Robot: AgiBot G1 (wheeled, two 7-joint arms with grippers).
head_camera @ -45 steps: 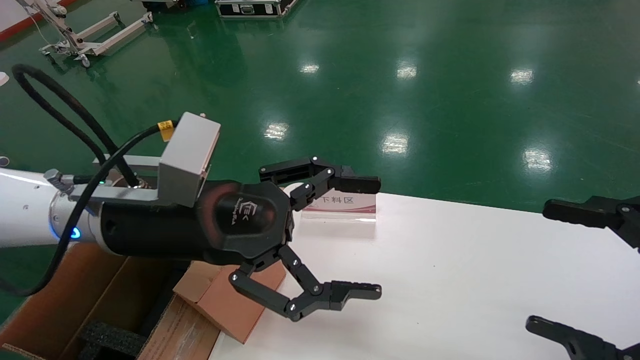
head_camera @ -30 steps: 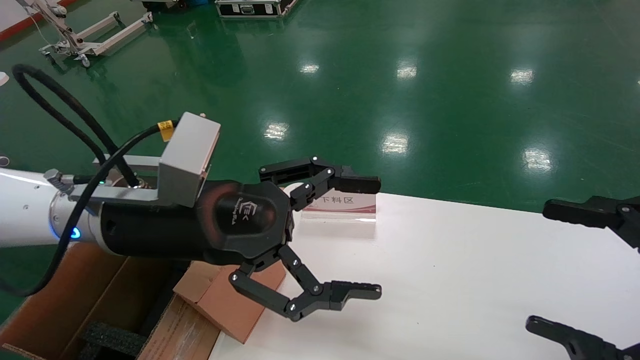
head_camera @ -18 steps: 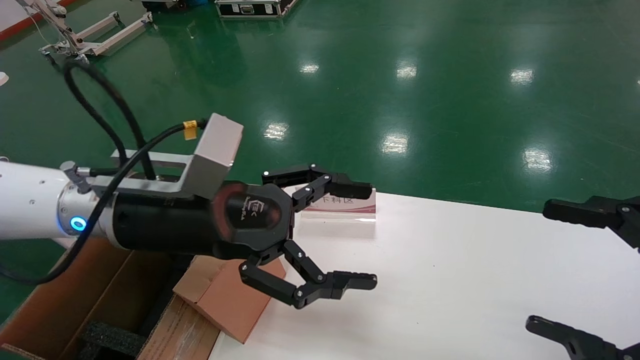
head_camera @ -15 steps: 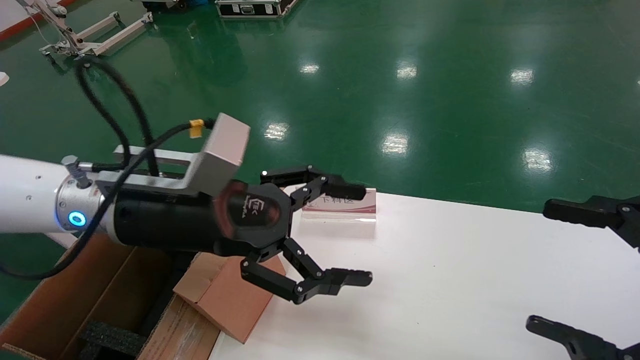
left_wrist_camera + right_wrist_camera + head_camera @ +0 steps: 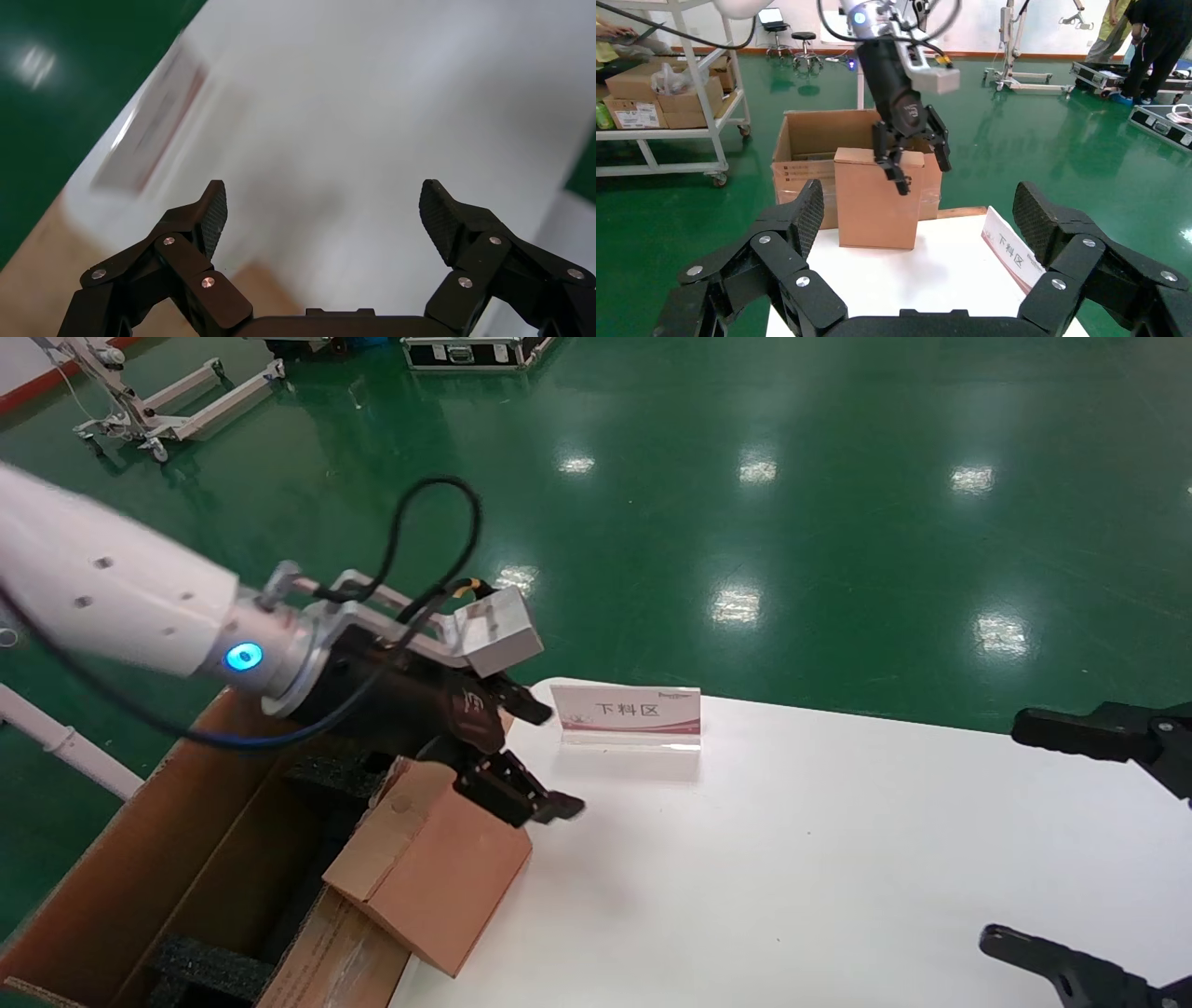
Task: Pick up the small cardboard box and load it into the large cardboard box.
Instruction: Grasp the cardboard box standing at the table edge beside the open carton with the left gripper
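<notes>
the left gripper [image 5: 531, 761] hangs released over the small box [image 5: 433, 868] at the table's [image 5: 838, 859] left edge against the big box [image 5: 140, 887], so it should straddle the top squarely before closing, while the right gripper [image 5: 1071, 845], also spread, idles by the right edge.

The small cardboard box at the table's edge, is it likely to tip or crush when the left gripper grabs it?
The small cardboard box stands taller than wide at the table edge, so a sideways nudge could tip it. Plain cardboard walls may dent under a hard squeeze. The open left gripper hovers over its top.
</notes>
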